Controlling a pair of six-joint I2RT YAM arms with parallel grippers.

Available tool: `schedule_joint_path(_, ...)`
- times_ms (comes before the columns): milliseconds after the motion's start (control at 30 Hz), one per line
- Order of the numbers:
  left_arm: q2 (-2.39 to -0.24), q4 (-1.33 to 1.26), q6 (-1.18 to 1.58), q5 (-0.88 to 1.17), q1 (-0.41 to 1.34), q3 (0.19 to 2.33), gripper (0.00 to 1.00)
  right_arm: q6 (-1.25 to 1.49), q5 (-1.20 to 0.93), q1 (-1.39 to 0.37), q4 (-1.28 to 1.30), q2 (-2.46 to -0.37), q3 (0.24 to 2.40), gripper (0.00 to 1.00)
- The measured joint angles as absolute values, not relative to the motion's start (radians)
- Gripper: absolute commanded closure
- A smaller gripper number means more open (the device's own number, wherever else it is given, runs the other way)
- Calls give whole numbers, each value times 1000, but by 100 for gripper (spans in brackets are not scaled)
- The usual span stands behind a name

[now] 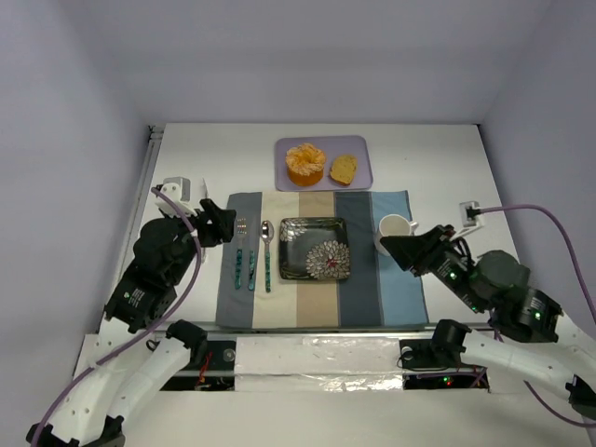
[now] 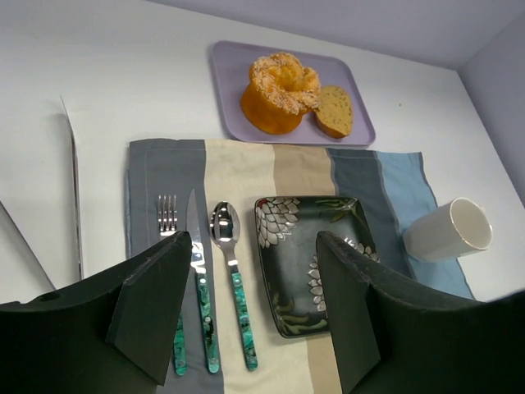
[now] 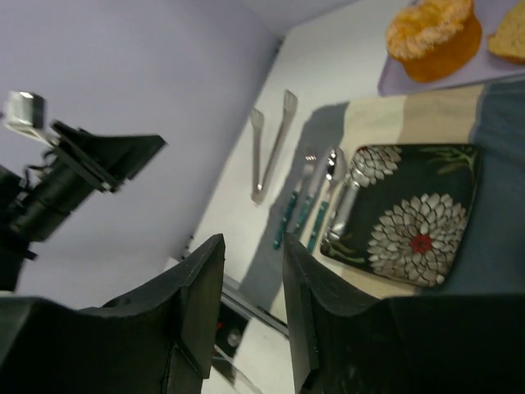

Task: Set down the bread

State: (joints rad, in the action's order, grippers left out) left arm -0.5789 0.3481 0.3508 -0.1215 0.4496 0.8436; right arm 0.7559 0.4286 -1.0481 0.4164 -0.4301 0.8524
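The bread (image 1: 343, 169), a small golden slice with a browner crust, lies on a lavender tray (image 1: 361, 149) at the back of the table, right of a round crumb-topped cake. It also shows in the left wrist view (image 2: 335, 111) and at the edge of the right wrist view (image 3: 510, 37). A dark flowered square plate (image 1: 314, 249) sits empty on the striped placemat. My left gripper (image 1: 223, 226) is open and empty over the mat's left edge, near the cutlery (image 2: 254, 246). My right gripper (image 1: 391, 247) is open and empty, right of the plate (image 3: 253, 246).
A fork (image 1: 239, 251), knife (image 1: 251, 256) and spoon (image 1: 266, 251) with teal handles lie left of the plate. A white cup (image 1: 396, 228) stands on the mat's right side, close to my right gripper. Metal tongs (image 3: 271, 144) lie off the mat at the left. A wall stands behind.
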Motion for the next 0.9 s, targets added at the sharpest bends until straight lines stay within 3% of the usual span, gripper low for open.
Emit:
schedule_joint_path(33,-586,348,348,-123,450,844,43,756,433,-1048,428,-446,846,64)
schedule_joint_path(67,-593,348,344,-125,450,844,45,756,434,-1048,435,-465,843,76)
schedule_joint_path(100,-601,348,336,-127,450,844,47,754,433,-1048,438,-482,841,82)
schedule_joint_path(167,-616,348,323,-123,450,844,59,758,427,-1048,437,-512,837,100)
schedule_joint_path(233,-627,348,306,-111,450,844,72,758,414,-1048,435,-533,835,100)
schedule_joint_path(267,-630,348,299,-105,450,844,91,759,408,-1048,433,-540,835,100)
schedule_joint_path(300,-635,347,296,-105,450,844,99,759,402,-1048,430,-547,834,100)
schedule_joint_path(533,-757,355,277,-176,438,855,99,768,348,-1048,379,-564,795,100)
schedule_joint_path(567,-801,355,276,-189,430,860,79,773,343,-1048,375,-561,784,100)
schedule_joint_path(667,-923,332,261,-208,375,865,64,791,336,-1048,368,-540,742,100)
schedule_joint_path(900,-1229,271,234,-220,236,869,59,835,344,-1048,358,-506,658,67)
